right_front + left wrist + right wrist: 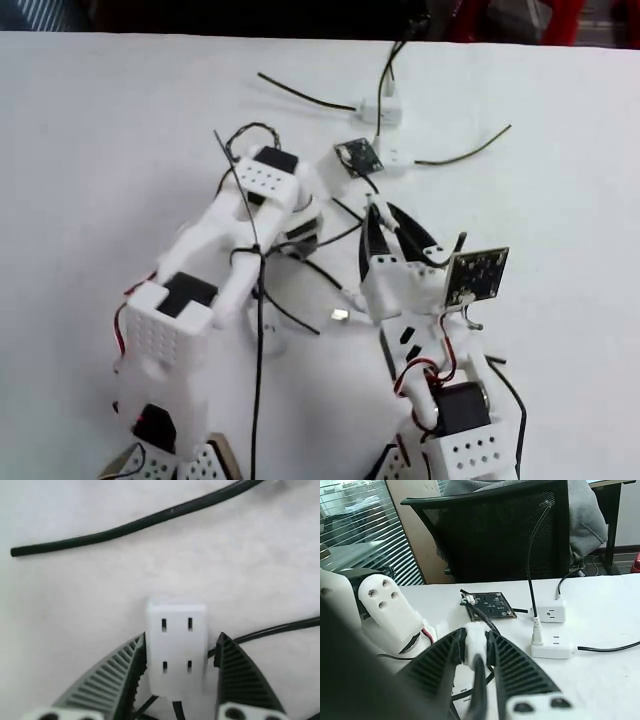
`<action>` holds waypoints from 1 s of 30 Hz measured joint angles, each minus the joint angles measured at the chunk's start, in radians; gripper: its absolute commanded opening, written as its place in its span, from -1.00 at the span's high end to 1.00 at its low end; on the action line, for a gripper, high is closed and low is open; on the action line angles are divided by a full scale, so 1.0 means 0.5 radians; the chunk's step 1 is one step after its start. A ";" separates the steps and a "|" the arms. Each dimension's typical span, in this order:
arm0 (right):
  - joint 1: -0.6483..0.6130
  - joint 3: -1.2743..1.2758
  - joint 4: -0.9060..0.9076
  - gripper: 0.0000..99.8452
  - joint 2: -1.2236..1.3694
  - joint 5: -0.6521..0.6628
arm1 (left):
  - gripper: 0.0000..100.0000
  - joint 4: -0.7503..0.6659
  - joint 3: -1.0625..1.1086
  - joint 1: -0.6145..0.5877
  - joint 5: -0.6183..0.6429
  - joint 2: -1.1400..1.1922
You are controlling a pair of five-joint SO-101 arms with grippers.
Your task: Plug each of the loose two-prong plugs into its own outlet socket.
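Note:
In the left wrist view a white outlet socket (pixel 176 647) with two pairs of slots lies on the table between the fingers of my left gripper (pixel 182 641). One finger (pixel 127 672) touches its side and the other stands a small gap off, so the gripper is open. My right gripper (pixel 475 636) is shut on a white two-prong plug (pixel 476 647) whose black cable runs back between the fingers. In the high view the right gripper (pixel 388 228) hangs at mid-table, just short of the left arm's camera board (pixel 358 155).
Two more white outlet blocks (pixel 552 650) (pixel 550 614) sit at the far side; a white plug (pixel 536 630) with a rising black cable is plugged into one of them. Loose black cables (pixel 300 92) (pixel 465 150) cross the far table. A small metal-tipped piece (pixel 339 314) lies between the arms.

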 measured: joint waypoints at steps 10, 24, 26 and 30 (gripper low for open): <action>0.000 0.000 0.000 0.97 0.000 0.003 | 0.53 0.181 0.003 0.000 0.239 -0.316; 0.000 -0.184 0.236 0.97 0.117 0.190 | 0.53 0.494 0.212 -0.187 0.666 -1.148; 0.000 -0.258 0.261 0.97 0.258 0.242 | 0.53 0.451 0.393 -0.187 0.718 -1.359; 0.000 -0.433 0.270 0.97 0.647 0.328 | 0.53 0.212 0.878 -0.252 0.822 -1.863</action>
